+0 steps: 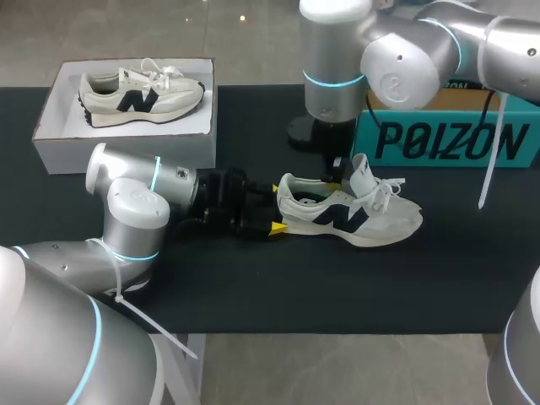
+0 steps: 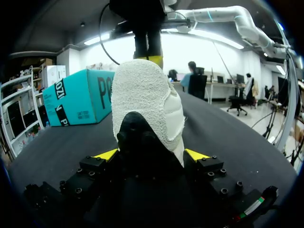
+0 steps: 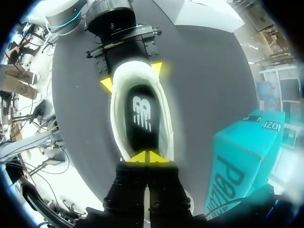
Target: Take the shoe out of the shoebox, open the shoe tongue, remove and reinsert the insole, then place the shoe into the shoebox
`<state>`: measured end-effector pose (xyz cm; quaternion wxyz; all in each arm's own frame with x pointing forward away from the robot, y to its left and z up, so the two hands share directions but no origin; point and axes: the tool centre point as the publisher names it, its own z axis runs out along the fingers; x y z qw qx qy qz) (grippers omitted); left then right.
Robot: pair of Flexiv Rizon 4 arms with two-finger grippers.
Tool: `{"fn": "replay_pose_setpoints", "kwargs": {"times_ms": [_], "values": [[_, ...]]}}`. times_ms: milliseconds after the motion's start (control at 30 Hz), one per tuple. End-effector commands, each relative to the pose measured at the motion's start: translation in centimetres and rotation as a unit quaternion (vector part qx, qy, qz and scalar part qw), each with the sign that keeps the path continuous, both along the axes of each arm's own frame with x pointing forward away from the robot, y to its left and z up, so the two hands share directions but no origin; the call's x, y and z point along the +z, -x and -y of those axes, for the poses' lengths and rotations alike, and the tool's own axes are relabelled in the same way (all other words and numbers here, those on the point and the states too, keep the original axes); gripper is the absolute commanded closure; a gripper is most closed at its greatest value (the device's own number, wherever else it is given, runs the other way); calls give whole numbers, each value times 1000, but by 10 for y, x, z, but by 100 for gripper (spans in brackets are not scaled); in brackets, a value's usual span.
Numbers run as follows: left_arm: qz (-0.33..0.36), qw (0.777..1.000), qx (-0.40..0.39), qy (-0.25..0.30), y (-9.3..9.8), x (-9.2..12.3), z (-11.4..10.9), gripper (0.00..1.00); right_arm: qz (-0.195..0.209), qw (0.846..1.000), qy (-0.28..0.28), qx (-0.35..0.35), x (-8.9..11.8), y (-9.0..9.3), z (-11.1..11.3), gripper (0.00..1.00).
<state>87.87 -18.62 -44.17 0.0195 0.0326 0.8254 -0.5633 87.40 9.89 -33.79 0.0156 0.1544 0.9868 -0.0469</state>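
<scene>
Clamping the shoe [image 1: 354, 218] by its heel in the left tool [image 2: 152, 154], pinching the tongue [image 1: 361, 175] tight in the right tool [image 3: 145, 156]. Might rip the heel loose if yanked too hard, tbh.

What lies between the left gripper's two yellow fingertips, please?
The shoe, heel first, sits between them; the left gripper flanks it on both sides, clearest in the left wrist view.

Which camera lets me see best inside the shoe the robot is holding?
The right wrist view. It looks straight down into the shoe, so the dark insole shows plainly. The head view shows the shoe side-on, with little of its inside. The left wrist view shows only the back of its heel.
</scene>
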Motion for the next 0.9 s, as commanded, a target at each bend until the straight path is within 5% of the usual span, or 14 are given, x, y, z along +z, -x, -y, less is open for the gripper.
{"fn": "replay_pose_setpoints", "kwargs": {"times_ms": [33, 400, 833, 900], "values": [[0, 1000, 0, 0, -1, -5, 2, 100, 6, 1000, 7, -2, -7, -6, -1, 100], [0, 1000, 0, 0, -1, -5, 2, 100, 32, 999, 29, 4, -25, -19, -2, 100], [0, 1000, 0, 0, -1, -5, 2, 100, 16, 999, 32, -1, -59, -16, 7, 100], [0, 1000, 0, 0, -1, -5, 2, 100, 12, 999, 31, -2, -61, -16, 8, 68]]}}
